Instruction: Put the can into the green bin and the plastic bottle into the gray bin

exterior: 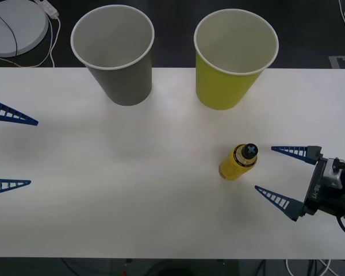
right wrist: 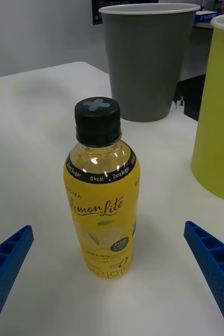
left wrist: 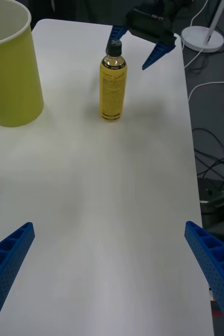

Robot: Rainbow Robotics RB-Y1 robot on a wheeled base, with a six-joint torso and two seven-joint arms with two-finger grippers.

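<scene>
The plastic bottle (exterior: 238, 162) of yellow drink with a black cap stands upright on the white table (exterior: 132, 190), right of centre. My right gripper (exterior: 265, 169) is open just to its right, fingers pointing at it without touching. In the right wrist view the bottle (right wrist: 102, 199) stands a little ahead of the blue fingers (right wrist: 7, 262). The gray bin (exterior: 112, 54) and the green bin (exterior: 236, 57) stand upright at the table's back edge. My left gripper (exterior: 33, 152) is open at the far left, holding nothing. The can is out of view.
A white round lamp base (exterior: 14, 26) with a cable lies behind the table at the back left. In the left wrist view the bottle (left wrist: 113, 86) stands beside the green bin (left wrist: 12, 73), with cables on the floor (left wrist: 216, 173) past the table edge.
</scene>
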